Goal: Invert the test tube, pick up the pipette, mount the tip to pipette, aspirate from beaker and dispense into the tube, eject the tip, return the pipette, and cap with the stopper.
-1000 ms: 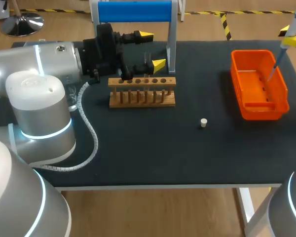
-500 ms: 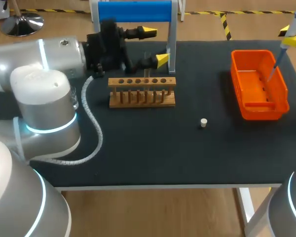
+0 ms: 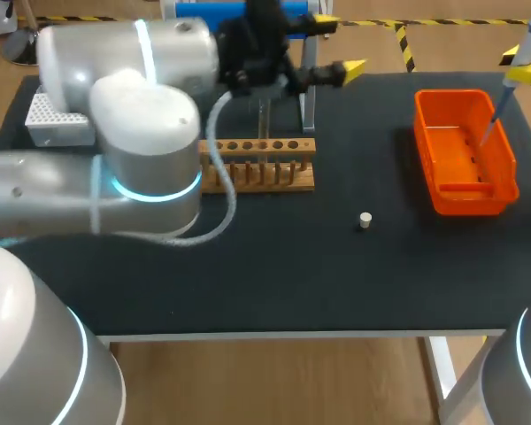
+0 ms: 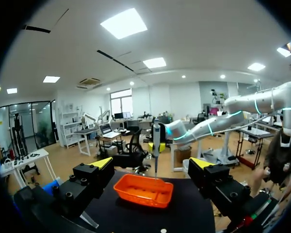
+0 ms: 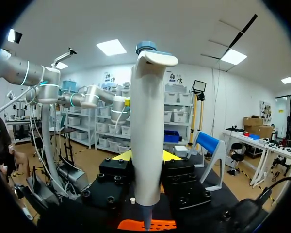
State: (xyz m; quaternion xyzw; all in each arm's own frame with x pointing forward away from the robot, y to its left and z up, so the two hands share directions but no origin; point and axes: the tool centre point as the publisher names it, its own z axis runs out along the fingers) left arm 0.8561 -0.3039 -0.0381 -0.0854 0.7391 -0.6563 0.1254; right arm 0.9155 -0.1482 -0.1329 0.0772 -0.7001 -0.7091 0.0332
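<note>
Black surface spread wide, and the left arm dominates it, sweeping in over the top of the wooden rack. Its left tool hangs behind and to the right of the rack, up by the blue-topped stand. The fingers are spread wide, with nothing between the two yellow tips, and the left wrist view confirms an empty gap.

Over to the right tool, far right of the rack and high off the surface. It is pinching the pipette, with both fingers pressed against the white body from either side. The pipette hangs upright, narrow end down, over the orange bin.

The bin sits well to the right of the rack. It looks empty from here.

Back at the rack, one clear test tube stands upright out of the top row of holes, just below the left arm's wrist. The rack's left end is hidden behind the arm.

Left of the rack, partly covered by the arm, is one white tip box.

Smallest of all is a single pale stopper, alone on the surface in front and to the right of the rack, between it and the bin and touching neither.

The count: two tools, one pipette, one bin, one rack, one tube, one tip box, one stopper.
</note>
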